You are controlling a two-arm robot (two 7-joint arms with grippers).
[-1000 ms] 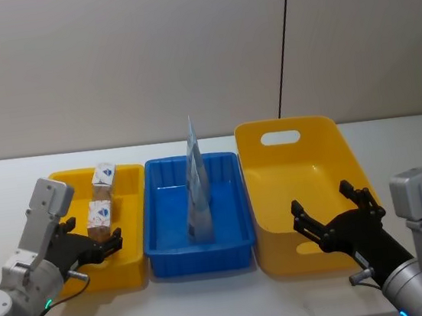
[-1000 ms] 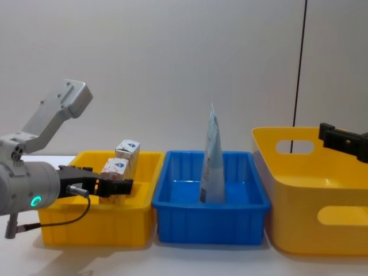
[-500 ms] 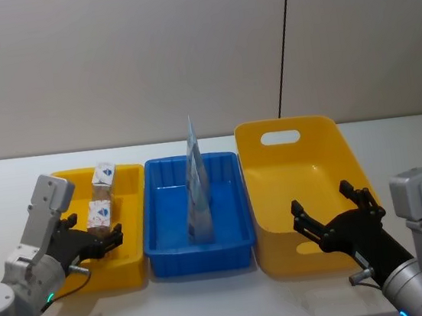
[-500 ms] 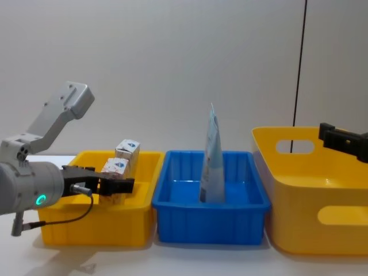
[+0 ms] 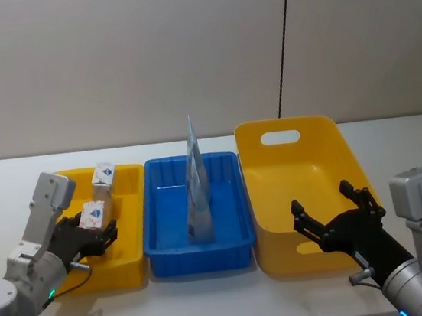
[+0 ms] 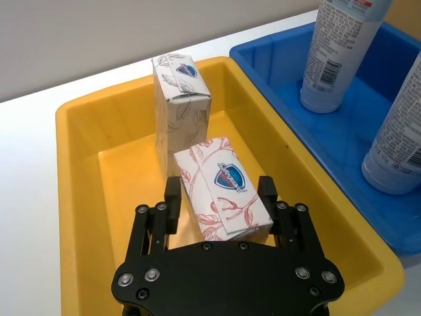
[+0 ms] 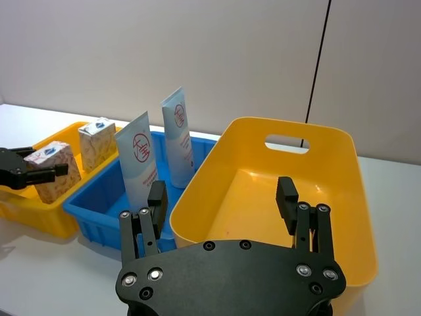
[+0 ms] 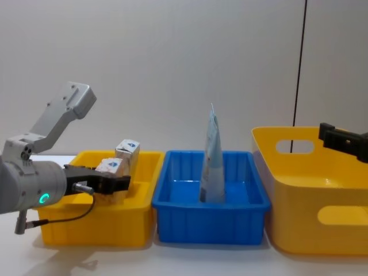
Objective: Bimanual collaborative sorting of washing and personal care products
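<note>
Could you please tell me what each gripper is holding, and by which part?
The left gripper holds nothing firmly yet; it is closing around one floral carton, at the small yellow bin. The right gripper is open and holds nothing.

My head camera looks forward and down from above the near side, so the left yellow tray (image 5: pixel 114 278), the blue tray (image 5: pixel 200 258) and the right yellow basket (image 5: pixel 277 258) show their insides. My chest camera sits lower and faces straight across, showing the same three from the side. The left wrist camera looks from very near over my left gripper (image 6: pixel 220 191) at the carton (image 6: pixel 227 178) it is closing on (the blue tray's left part also shows). The right wrist camera, behind my spread right gripper (image 7: pixel 222 194), faces far-left across all three.
</note>
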